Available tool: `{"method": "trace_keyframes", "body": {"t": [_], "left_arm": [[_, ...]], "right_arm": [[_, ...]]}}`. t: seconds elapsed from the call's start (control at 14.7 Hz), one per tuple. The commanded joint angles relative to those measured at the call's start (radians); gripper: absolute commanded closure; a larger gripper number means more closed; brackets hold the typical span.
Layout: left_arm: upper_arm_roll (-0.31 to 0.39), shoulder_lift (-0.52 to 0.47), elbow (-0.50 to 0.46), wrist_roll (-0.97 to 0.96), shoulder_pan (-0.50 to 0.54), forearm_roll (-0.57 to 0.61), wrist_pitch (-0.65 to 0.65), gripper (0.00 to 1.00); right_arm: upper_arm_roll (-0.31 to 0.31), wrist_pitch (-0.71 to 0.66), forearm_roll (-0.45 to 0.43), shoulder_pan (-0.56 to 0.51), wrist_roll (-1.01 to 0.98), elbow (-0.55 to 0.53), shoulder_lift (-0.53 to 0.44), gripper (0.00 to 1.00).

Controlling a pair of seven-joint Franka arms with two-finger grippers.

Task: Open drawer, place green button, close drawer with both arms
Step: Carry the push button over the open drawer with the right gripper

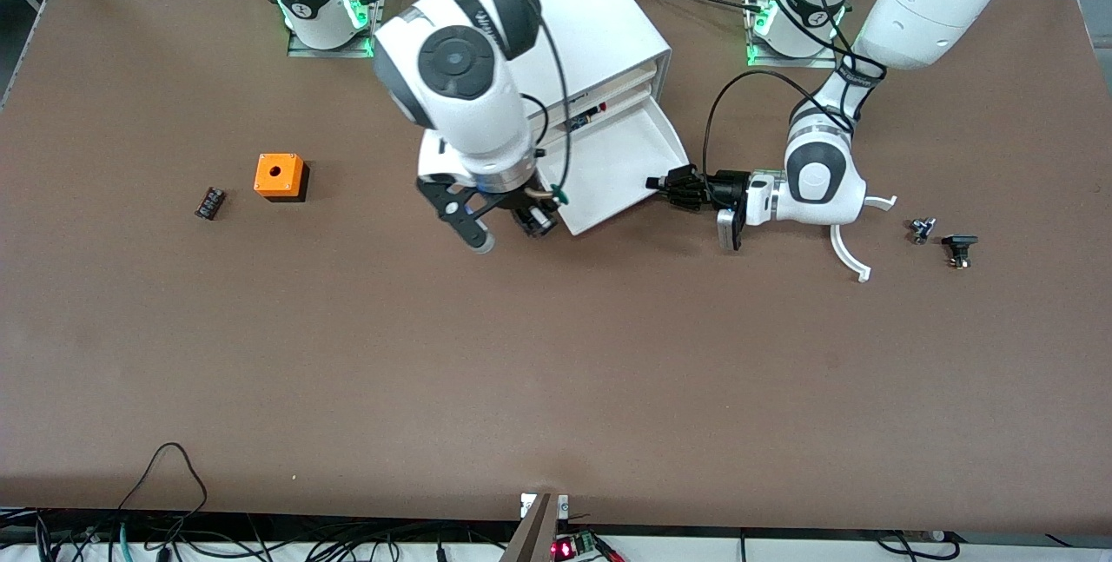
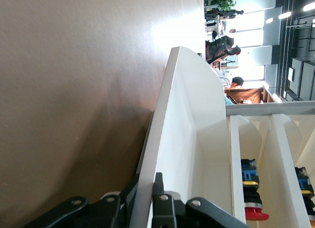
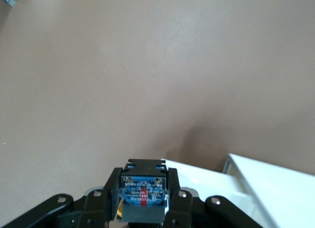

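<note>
The drawer [image 1: 621, 164], a shallow white tray, stands pulled out of the white cabinet [image 1: 599, 32]. My left gripper [image 1: 665, 184] is shut on the drawer's front wall near one front corner; in the left wrist view the wall [image 2: 177, 129] runs between the jaws of the gripper [image 2: 146, 198]. My right gripper [image 1: 534, 219] is shut on the button [image 1: 559, 194] and holds it over the table just beside the drawer's other front corner. In the right wrist view the button's blue base [image 3: 142, 194] faces the camera between the fingers, with the drawer's edge [image 3: 266, 183] close by.
An orange cube [image 1: 280, 176] and a small black part [image 1: 209, 202] lie toward the right arm's end. Two small dark parts [image 1: 922, 229] [image 1: 959, 247] and a white curved piece [image 1: 847, 254] lie toward the left arm's end. A black-red-yellow part [image 2: 250, 188] sits in a cabinet compartment.
</note>
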Motion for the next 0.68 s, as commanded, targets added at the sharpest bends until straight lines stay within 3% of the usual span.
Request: {"method": "trace_keyframes", "body": {"t": [0.0, 0.14, 0.2, 0.27, 0.34, 0.61], "left_arm": [[0.014, 0.035, 0.033, -0.021, -0.004, 0.040, 0.017, 1.00], [0.014, 0.035, 0.033, -0.021, -0.002, 0.042, 0.017, 1.00], [0.014, 0.035, 0.033, -0.021, -0.002, 0.042, 0.017, 0.80], [0.014, 0.035, 0.031, -0.022, 0.001, 0.042, 0.017, 0.22], [0.015, 0.031, 0.030, -0.021, 0.007, 0.042, 0.017, 0.00], [0.015, 0.011, 0.030, -0.032, 0.031, 0.057, 0.013, 0.00]], "right_arm": [[-0.012, 0.041, -0.029, 0.070, 0.117, 0.040, 0.059, 1.00], [-0.012, 0.089, -0.029, 0.106, 0.188, 0.040, 0.085, 1.00], [-0.011, 0.102, -0.027, 0.119, 0.200, 0.037, 0.096, 1.00], [-0.011, 0.112, -0.029, 0.136, 0.202, 0.034, 0.110, 1.00], [-0.012, 0.119, -0.029, 0.153, 0.209, 0.032, 0.122, 1.00], [-0.011, 0.129, -0.027, 0.169, 0.252, 0.009, 0.147, 1.00]]}}
